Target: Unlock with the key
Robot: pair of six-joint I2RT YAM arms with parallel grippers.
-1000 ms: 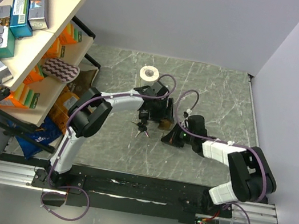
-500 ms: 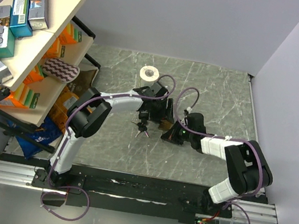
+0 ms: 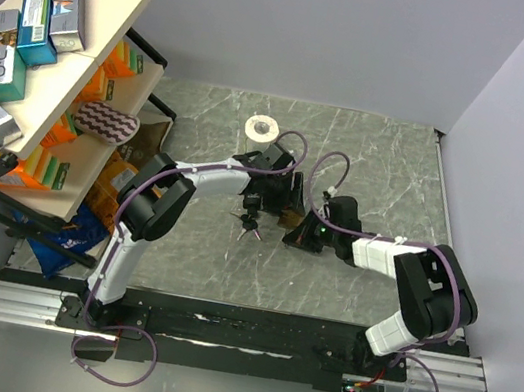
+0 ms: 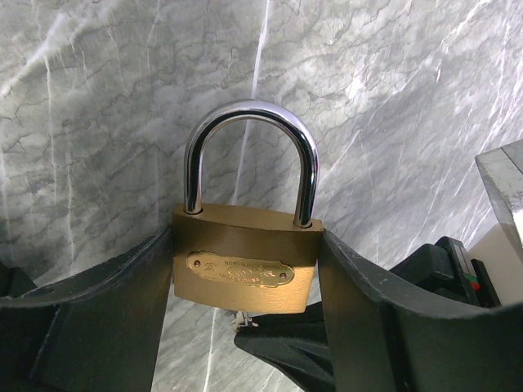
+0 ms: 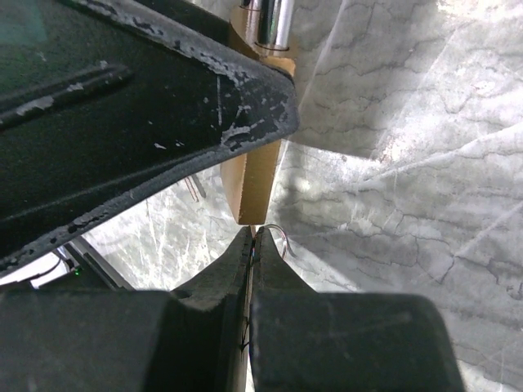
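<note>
The left arm rises from its base, bends at the elbow and runs its forearm out across the marble-patterned bench [image 3: 379, 166], ending with the left pincer [image 3: 280, 199] tipped toward the middle of the surface. The right arm folds back at its elbow and lays its forearm low, so that the right pincer [image 3: 299, 235] points in at the left one and the two meet almost tip to tip. The overhead view gives this layout, and a bit of brass shows between the two pincers. It also shows the key [image 3: 249, 224]. The small bunch with black heads lies loose on the bench, just beside the left pincer on the side toward the arm bases and off to the right pincer's left, touched by neither. The left wrist view supplies the hold: the left pincer stands fairly wide, its two fingers [image 4: 106, 318] pressed on the flanks of a brass padlock [image 4: 243, 273]. The padlock's chrome shackle [image 4: 249, 155] points away from the wrist with both legs seated in the body. Beneath the padlock, the right pincer's dark tips come up to its underside. The right wrist view shows that pincer's jaws closed flat together, tips right at the lock's lower edge. A thin silver sliver shows there, too small to identify.
</note>
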